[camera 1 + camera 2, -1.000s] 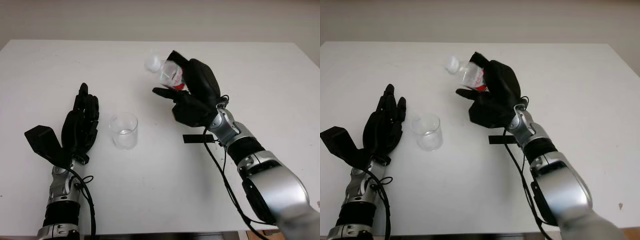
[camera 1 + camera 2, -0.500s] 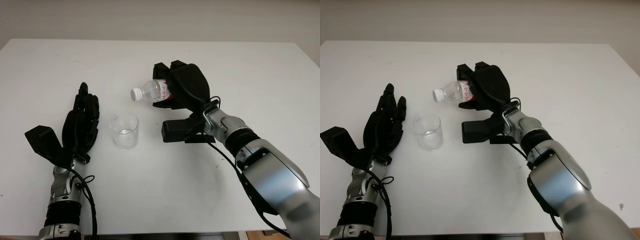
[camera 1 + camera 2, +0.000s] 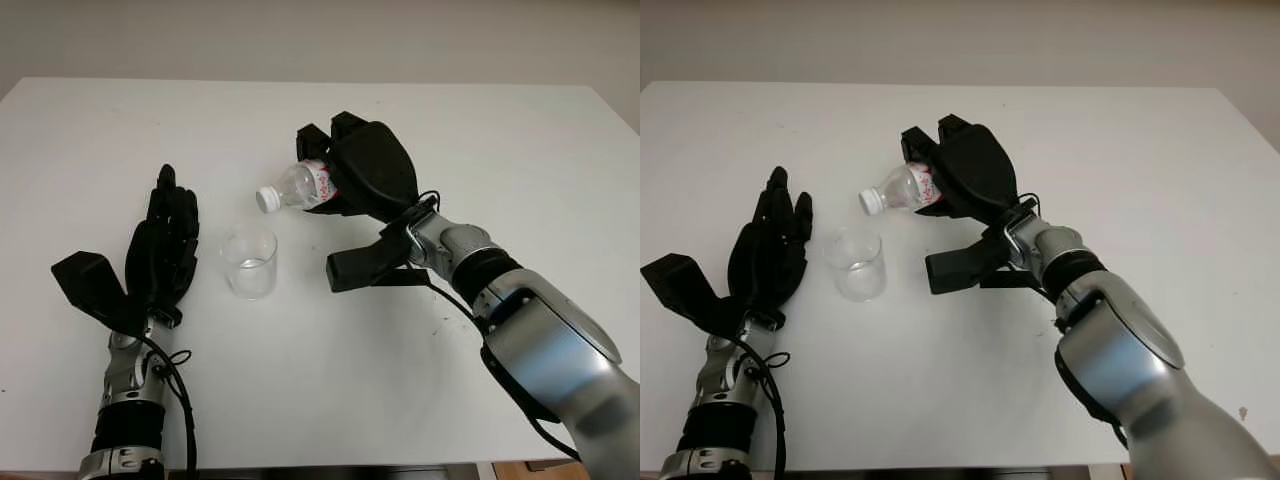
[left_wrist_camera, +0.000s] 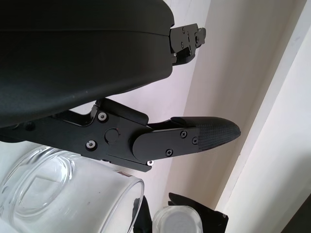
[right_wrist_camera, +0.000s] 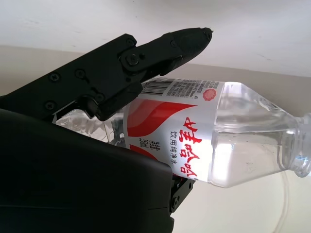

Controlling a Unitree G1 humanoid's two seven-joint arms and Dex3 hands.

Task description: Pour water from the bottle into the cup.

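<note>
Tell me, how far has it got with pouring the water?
Done: the right robot hand has gripped the bottle and tipped it on its side, neck above the cup. In hand: the tilt. The white cap looks still on. Left: water reaching the cup. The left robot hand sits open beside the cup.

Colours: my black hands, clear bottle and cup, white table.

My right hand [image 3: 365, 175] is matte black, on a silver and black arm; its bottle [image 5: 214, 138] is clear plastic with a white label carrying red swooshes, red characters and a barcode, and a white cap [image 3: 267, 199]. Cup [image 3: 248, 261] is colourless glass. My left hand [image 3: 160, 250] is black. Table [image 3: 500, 130] is plain white.
</note>
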